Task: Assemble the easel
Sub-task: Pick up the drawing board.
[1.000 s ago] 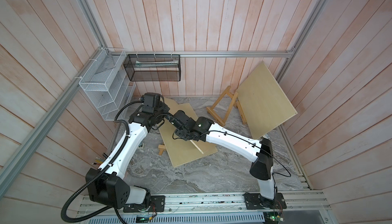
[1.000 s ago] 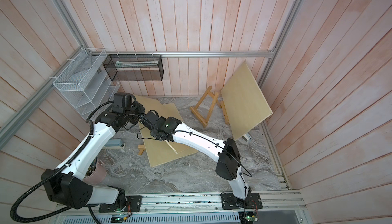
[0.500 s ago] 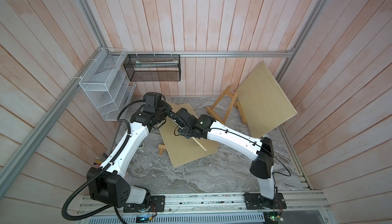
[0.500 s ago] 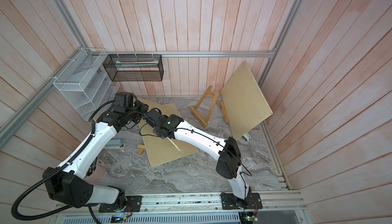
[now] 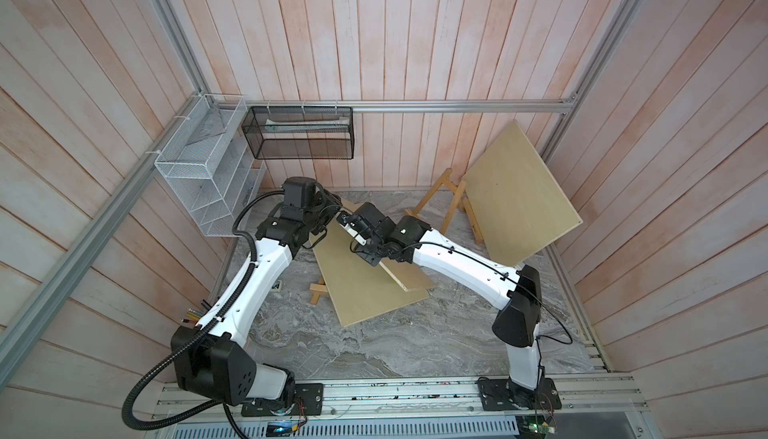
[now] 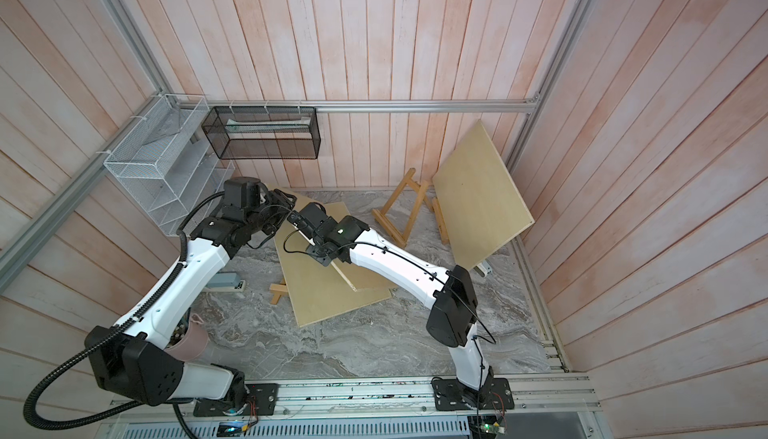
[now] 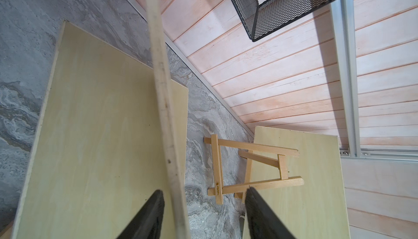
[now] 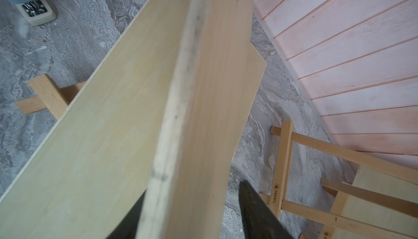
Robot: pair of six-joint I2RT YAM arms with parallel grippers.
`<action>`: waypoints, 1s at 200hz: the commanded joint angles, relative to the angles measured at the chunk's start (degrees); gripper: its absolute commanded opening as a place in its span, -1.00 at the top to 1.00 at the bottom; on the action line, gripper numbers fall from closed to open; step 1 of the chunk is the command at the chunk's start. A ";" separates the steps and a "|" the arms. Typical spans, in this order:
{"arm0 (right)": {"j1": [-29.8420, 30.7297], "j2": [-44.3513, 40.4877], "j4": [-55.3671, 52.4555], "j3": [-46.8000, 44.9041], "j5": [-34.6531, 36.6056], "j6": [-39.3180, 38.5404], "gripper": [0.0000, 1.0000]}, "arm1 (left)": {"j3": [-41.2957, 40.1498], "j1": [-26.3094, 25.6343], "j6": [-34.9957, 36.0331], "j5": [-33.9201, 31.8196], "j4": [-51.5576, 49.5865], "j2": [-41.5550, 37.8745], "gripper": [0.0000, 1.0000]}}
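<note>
So the raised panel (image 7: 162, 90) is standing on edge over the middle-left of the table (image 5: 374, 353). It's leaning a bit, and its lower edge seems to be sitting on the flat panel (image 5: 365, 295) underneath. Its long top edge is running diagonally, from the back-left where the arms are meeting toward the front-right.

The left gripper (image 7: 203, 191) is straddling that edge with its jaws parted. One finger is close to the wood and the other is well clear, so it's gripping nothing. The right gripper (image 8: 192, 192) is straddling the same edge further along, but I can't tell if it's actually clamping (one finger is mostly hiding behind the wood).

What I'm worrying about: if the right one isn't pinching, the panel is only leaning, and it could tip over or skate along the flat panel. The wrists are also crowding each other, so a bump is looking possible.

The easel (image 5: 442, 204) is standing at the back right near the wall, apex up and well apart from all this, with a big panel (image 5: 519, 204) leaning just beside it.
</note>
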 commanded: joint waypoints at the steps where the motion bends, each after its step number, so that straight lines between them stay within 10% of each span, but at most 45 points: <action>1: -4.26 -6.27 0.57 1.48 -5.24 3.16 1.00 | 1.46 0.91 1.46 -1.33 0.21 -1.75 -0.22; 84: -18.64 -9.63 0.80 -0.28 -16.23 5.31 1.00 | -0.42 1.34 2.39 -3.11 -1.73 -2.62 -0.24; 200: -22.01 -4.78 -1.40 9.25 -19.22 4.76 0.37 | -3.34 -1.29 2.09 0.02 1.66 0.41 -0.25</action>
